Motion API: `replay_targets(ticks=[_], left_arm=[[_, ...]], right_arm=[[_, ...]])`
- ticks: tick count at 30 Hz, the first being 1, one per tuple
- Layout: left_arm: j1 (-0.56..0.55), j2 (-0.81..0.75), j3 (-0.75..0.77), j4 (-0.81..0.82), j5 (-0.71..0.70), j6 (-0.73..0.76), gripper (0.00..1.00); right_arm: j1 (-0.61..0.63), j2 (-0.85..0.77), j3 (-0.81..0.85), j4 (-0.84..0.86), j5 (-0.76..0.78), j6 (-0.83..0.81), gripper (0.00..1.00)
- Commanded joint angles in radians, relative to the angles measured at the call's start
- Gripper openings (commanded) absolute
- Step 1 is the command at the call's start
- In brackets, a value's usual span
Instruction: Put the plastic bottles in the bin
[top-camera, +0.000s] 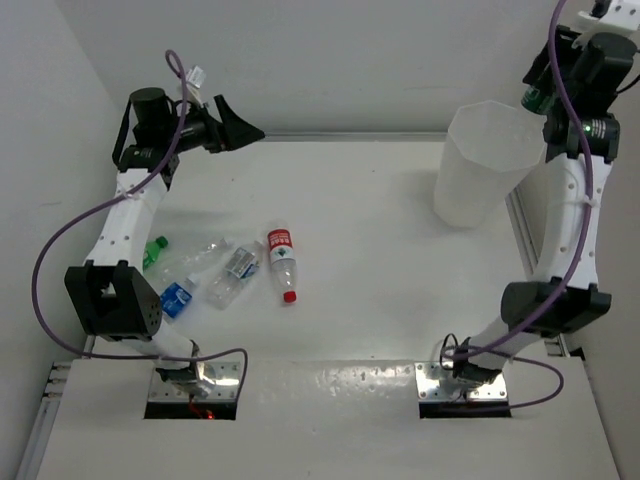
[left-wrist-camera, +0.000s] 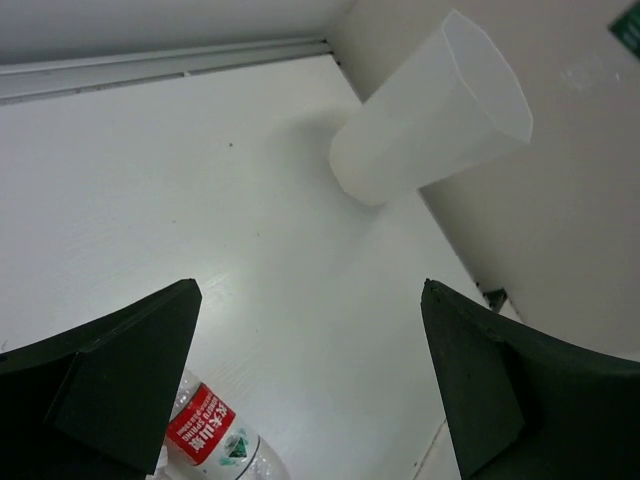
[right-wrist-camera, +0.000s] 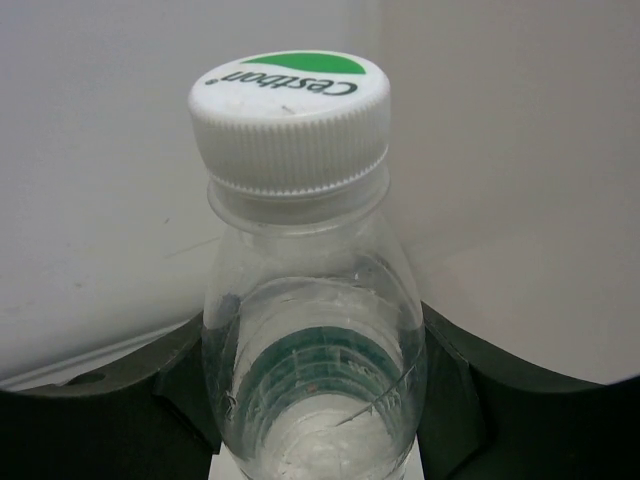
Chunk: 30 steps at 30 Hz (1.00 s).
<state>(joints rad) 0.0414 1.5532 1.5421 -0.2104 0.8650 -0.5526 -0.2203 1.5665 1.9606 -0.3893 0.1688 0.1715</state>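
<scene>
Top view: left gripper (top-camera: 240, 128) is raised over the far left of the table (top-camera: 380, 250), jaws spread wide and empty. Several plastic bottles (top-camera: 235, 272) lie at the near left, a red-labelled bottle (top-camera: 284, 262) among them. The bin (top-camera: 475, 175) stands upright at the far right, with the right gripper (top-camera: 540, 96) high beside its rim.
Left wrist view: jaws wide apart, the bin ahead.
Right wrist view: jaws clamp a white-capped bottle (right-wrist-camera: 300, 260)

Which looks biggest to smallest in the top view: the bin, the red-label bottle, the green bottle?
1. bin
2. red-label bottle
3. green bottle, unsure: the left arm hides part of it.
</scene>
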Motion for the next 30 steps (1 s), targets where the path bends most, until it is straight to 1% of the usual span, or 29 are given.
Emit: replay_targets(ticks=[1, 2, 3, 4, 5, 6, 7, 8, 9, 11, 12, 13, 15, 19, 20, 22, 23, 25, 26, 29, 30], left_arm=[[-0.037, 0.015, 0.024, -0.079, 0.065, 0.169, 1.0], [-0.037, 0.015, 0.007, -0.08, 0.049, 0.183, 1.0], [-0.047, 0.002, -0.014, -0.08, 0.04, 0.2, 1.0], [-0.057, -0.014, -0.023, -0.08, 0.001, 0.224, 1.0], [-0.057, -0.015, -0.023, -0.13, -0.023, 0.262, 1.0], [-0.07, -0.03, -0.033, -0.153, -0.049, 0.349, 1.0], [-0.071, -0.03, -0.033, -0.177, -0.091, 0.391, 1.0], [-0.083, -0.044, -0.033, -0.205, -0.092, 0.439, 1.0], [-0.083, -0.044, -0.033, -0.248, -0.092, 0.51, 1.0], [-0.083, -0.067, -0.068, -0.257, -0.08, 0.526, 1.0], [-0.083, -0.067, -0.077, -0.257, -0.09, 0.536, 1.0], [-0.083, -0.067, -0.097, -0.257, -0.09, 0.536, 1.0], [-0.083, -0.077, -0.109, -0.267, -0.116, 0.536, 1.0], [-0.083, -0.077, -0.129, -0.276, -0.135, 0.548, 1.0], [-0.083, -0.077, -0.129, -0.287, -0.135, 0.557, 1.0], [-0.083, -0.077, -0.129, -0.312, -0.135, 0.589, 1.0], [-0.083, -0.077, -0.129, -0.313, -0.161, 0.6, 1.0], [-0.083, -0.077, -0.129, -0.352, -0.173, 0.641, 1.0], [-0.083, -0.077, -0.119, -0.366, -0.182, 0.658, 1.0], [-0.083, -0.077, -0.109, -0.386, -0.182, 0.703, 1.0], [-0.083, -0.077, -0.109, -0.386, -0.169, 0.717, 1.0]], right_arm=[[-0.024, 0.093, 0.135, -0.081, -0.141, 0.184, 0.0], [-0.028, 0.118, 0.171, -0.114, -0.147, 0.189, 0.0], [-0.031, 0.162, 0.184, -0.117, -0.158, 0.192, 0.0], [-0.028, 0.168, 0.175, -0.118, -0.16, 0.198, 0.0], [-0.025, 0.178, 0.161, -0.099, -0.16, 0.2, 0.0], [-0.019, 0.179, 0.131, -0.088, -0.16, 0.2, 0.0], [-0.008, 0.175, 0.085, -0.056, -0.157, 0.186, 0.0], [-0.002, 0.167, 0.058, -0.036, -0.141, 0.175, 0.0], [0.012, 0.155, -0.027, 0.013, -0.117, 0.149, 0.0], [0.029, 0.135, -0.089, 0.098, -0.106, 0.122, 0.04], [0.038, 0.129, -0.144, 0.178, -0.106, 0.114, 0.06], [0.044, 0.113, -0.193, 0.202, -0.103, 0.109, 0.07], [0.068, 0.11, -0.241, 0.254, -0.103, 0.097, 0.07], [0.093, 0.112, -0.31, 0.303, -0.088, 0.1, 0.12], [0.102, 0.115, -0.313, 0.317, -0.075, 0.095, 0.2], [0.107, 0.119, -0.316, 0.316, -0.06, 0.085, 0.28], [0.108, 0.124, -0.318, 0.311, -0.045, 0.088, 0.44], [0.105, 0.121, -0.307, 0.3, -0.038, 0.094, 0.55], [0.104, 0.122, -0.304, 0.296, -0.026, 0.097, 0.67], [0.093, 0.107, -0.278, 0.274, -0.031, 0.118, 0.83], [0.082, 0.09, -0.267, 0.271, -0.032, 0.129, 0.86]])
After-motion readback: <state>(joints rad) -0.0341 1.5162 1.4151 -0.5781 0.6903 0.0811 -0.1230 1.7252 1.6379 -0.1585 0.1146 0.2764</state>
